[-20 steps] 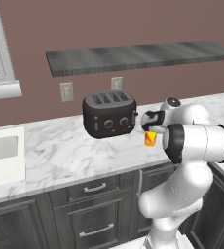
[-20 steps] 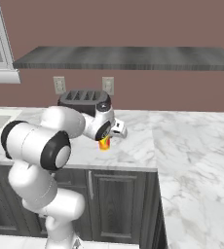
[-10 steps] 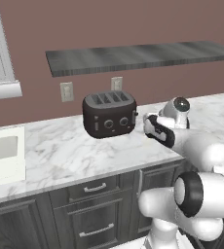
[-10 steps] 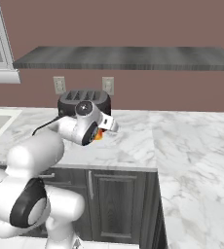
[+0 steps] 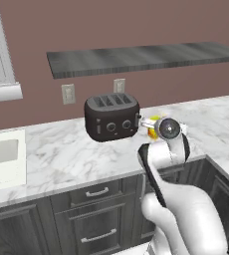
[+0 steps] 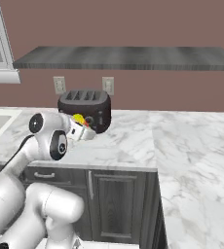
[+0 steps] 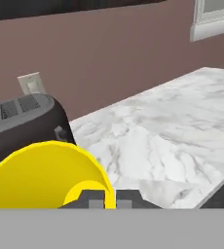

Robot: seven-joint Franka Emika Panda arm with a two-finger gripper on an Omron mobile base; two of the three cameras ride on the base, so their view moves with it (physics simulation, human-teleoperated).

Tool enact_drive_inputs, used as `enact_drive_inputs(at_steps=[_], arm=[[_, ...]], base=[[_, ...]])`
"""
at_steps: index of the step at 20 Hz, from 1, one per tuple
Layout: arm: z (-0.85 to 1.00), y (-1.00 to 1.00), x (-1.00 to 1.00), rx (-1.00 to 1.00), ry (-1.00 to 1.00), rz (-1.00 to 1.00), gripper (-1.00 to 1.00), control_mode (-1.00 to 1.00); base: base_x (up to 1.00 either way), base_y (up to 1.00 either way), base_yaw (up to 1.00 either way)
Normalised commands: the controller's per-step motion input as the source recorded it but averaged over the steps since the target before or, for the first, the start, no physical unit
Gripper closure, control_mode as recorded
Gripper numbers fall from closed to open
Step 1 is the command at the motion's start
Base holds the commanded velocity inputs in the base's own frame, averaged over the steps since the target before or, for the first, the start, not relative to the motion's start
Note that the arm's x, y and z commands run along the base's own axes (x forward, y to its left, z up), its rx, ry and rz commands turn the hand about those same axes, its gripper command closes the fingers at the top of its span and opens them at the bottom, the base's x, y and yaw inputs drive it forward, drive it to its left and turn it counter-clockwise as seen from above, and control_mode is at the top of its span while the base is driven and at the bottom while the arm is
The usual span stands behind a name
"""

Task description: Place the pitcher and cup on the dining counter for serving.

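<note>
1. The white arm reaches over the marble tabletop [image 5: 61, 154], with its tool [image 6: 81, 127] just in front of the black four-slot toaster [image 5: 111, 117].
2. The tool is clenched on the yellow cup [image 6: 78, 118], held in the air beside the toaster's right end; in the left base view the cup [image 5: 153, 125] peeks out behind the wrist.
3. In the hand view the cup [image 7: 41, 172] lies close under the camera, its rim towards the toaster [image 7: 21, 124].
4. A white sink [image 5: 4, 157] sits at the tabletop's far left.
5. Two wall outlets [image 6: 59, 85] sit above the toaster, under a long grey shelf [image 6: 128, 57].
</note>
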Motion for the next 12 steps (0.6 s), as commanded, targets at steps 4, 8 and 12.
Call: enact_drive_inputs(at_steps=[4,8,12], arm=[[0.0,0.0,0.0,0.0,0.0,0.0,1.0,1.0],[0.0,0.0,0.0,0.0,0.0,0.0,1.0,1.0],[0.0,0.0,0.0,0.0,0.0,0.0,1.0,1.0]], base=[[-0.93,0.13,-0.66],[-0.92,0.0,-0.72],[-0.91,0.0,-0.69]])
